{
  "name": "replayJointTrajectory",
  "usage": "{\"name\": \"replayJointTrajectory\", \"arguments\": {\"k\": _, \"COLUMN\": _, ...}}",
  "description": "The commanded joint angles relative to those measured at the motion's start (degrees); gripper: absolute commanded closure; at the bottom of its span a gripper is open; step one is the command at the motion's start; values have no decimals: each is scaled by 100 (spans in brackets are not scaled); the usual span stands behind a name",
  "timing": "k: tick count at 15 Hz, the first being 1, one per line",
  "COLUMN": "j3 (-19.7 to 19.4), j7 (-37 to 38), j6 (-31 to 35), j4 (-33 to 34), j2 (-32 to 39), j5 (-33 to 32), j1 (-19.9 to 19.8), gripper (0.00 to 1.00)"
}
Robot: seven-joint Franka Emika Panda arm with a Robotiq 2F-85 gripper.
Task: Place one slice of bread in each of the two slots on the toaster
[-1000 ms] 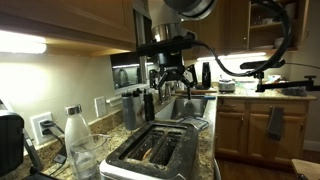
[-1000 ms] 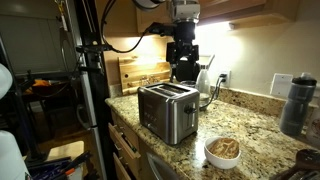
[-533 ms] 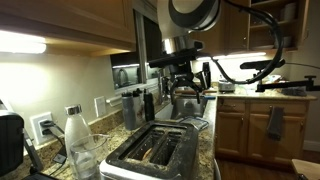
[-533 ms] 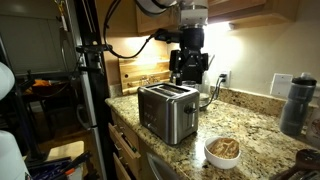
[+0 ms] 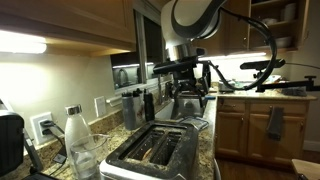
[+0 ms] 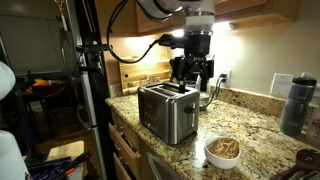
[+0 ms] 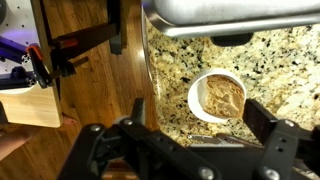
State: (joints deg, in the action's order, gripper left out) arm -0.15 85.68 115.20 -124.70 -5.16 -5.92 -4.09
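My black end effector (image 6: 192, 80) hangs in the air above the table beside the wide, boxy, shiny stainless-steel toaster (image 6: 165, 115), clear of its top. The fingers (image 7: 100, 150) stand spread wide, with nothing held between them; in the wrist view I see only bare stone and a bowl in the gap.

The toaster stands on the speckled brown granite table (image 6: 255, 125), near its front edge. In an exterior view the two long narrow dark slots (image 5: 150, 150) run side by side along the toaster's flat top. A thin tan-brown slice of bread (image 5: 171, 148) shows inside one, though the light is too dim to make out much of it.

A small round white bowl (image 6: 222, 150) with tan contents sits on the table, apart from the toaster and nearer the front edge. A clear glass bottle with a silver cap (image 5: 75, 135) stands beside the toaster, close to the wall. A tall dark bottle (image 6: 292, 102) stands well apart at the far side of the table. A pale wooden cutting board (image 6: 140, 72) leans against the wall behind the toaster.
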Motion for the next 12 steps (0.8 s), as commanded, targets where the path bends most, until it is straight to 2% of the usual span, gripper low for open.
{"name": "replayJointTrajectory", "arguments": {"k": 1, "j3": 38, "j7": 131, "j6": -39, "j4": 77, "j2": 55, "j5": -85, "j1": 76, "gripper": 0}}
{"name": "replayJointTrajectory", "arguments": {"k": 12, "j3": -15, "j7": 281, "j6": 53, "j4": 604, "j2": 872, "j5": -272, "j1": 194, "gripper": 0}}
